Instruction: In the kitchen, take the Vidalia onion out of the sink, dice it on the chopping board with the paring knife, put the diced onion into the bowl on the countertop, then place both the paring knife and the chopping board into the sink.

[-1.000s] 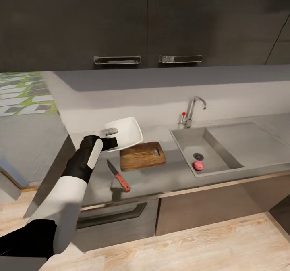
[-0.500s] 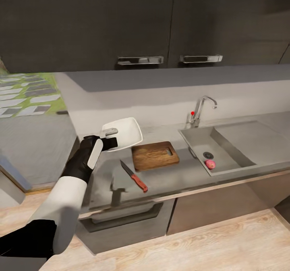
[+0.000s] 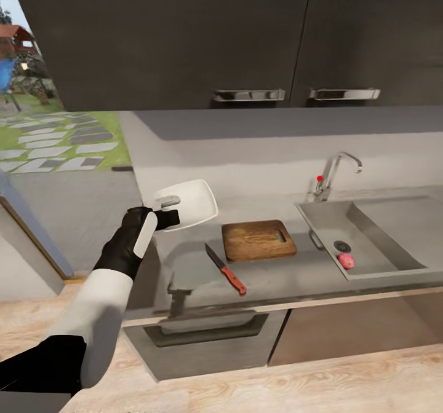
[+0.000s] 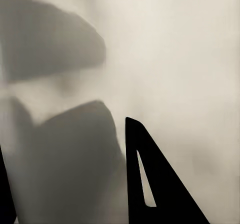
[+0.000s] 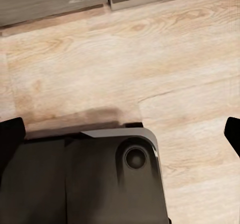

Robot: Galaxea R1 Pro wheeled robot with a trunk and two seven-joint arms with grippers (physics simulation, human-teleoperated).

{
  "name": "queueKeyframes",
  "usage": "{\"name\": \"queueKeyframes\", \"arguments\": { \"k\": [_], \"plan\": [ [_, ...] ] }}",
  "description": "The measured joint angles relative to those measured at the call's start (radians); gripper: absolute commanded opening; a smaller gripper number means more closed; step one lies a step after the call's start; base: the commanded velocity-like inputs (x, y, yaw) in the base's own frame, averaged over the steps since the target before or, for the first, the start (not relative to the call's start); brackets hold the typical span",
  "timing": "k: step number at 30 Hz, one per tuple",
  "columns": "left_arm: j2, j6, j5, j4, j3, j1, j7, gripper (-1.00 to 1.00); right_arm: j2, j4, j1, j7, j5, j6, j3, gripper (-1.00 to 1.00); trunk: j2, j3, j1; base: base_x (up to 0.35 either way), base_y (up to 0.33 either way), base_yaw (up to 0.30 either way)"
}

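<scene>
The left gripper [image 3: 167, 209] has its jaws clenched on the near rim of the white bowl [image 3: 191, 203], holding it lifted above the left end of the tabletop [image 3: 289, 278]. In the left wrist view the bowl's pale inside [image 4: 175, 59] lies right under the dark fingers [image 4: 150, 184].

From the bowl, the chopping board [image 3: 258, 239] lies at about 4 o'clock, flat on the tabletop, its handle slot toward the sink [image 3: 363, 241]. The paring knife [image 3: 226, 270] lies just beside the board's near left corner, apart from it, with the blade pointing to 11 o'clock and the red-orange handle to 5 o'clock.

The sink sits at 3 o'clock from the board, with the Vidalia onion [image 3: 346, 261] in the basin, just beside the round drain [image 3: 341, 246]. The faucet [image 3: 335, 173] rises at the basin's far edge.

The right gripper's [image 5: 120, 129] jaws stand released, wide apart over the wooden floor [image 5: 150, 49] and the robot's dark base [image 5: 80, 184].
</scene>
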Motion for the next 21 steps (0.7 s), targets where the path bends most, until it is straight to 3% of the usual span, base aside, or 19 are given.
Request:
{"name": "queueKeyframes", "arguments": {
  "k": [4,11,13,14,17,21],
  "plan": [
    [0.0,0.0,0.0,0.001,0.0,0.001,0.0,-1.0,0.0,0.0,0.0,0.0,0.0,0.0,0.0,1.0,0.0,0.003,0.0,0.0,0.0,0.19],
    [0.001,0.0,-0.004,0.023,0.0,0.001,0.0,-1.0,0.0,-0.001,0.0,0.001,0.0,0.0,0.0,1.0,0.0,0.003,0.0,0.0,0.0,0.035],
    [0.018,0.008,-0.015,0.024,0.0,0.001,0.0,-1.0,0.0,-0.031,0.0,0.0,0.0,0.0,0.0,1.0,0.0,0.003,0.0,0.0,0.0,0.002],
    [0.019,0.018,-0.015,0.023,0.0,0.001,0.0,-1.0,0.0,-0.037,0.0,0.0,0.0,0.0,0.0,1.0,0.0,0.003,0.0,0.0,0.0,0.0],
    [0.032,0.168,-0.057,-0.007,0.001,0.001,0.001,-1.0,0.001,-0.111,0.0,-0.007,0.003,0.011,0.001,1.0,0.0,0.004,0.0,0.0,0.0,0.0],
    [0.039,0.195,-0.097,-0.047,0.0,0.001,0.0,-1.0,0.004,-0.141,0.0,-0.008,0.01,0.017,0.003,1.0,0.0,0.003,0.0,0.0,0.0,0.0]
  ]
}}
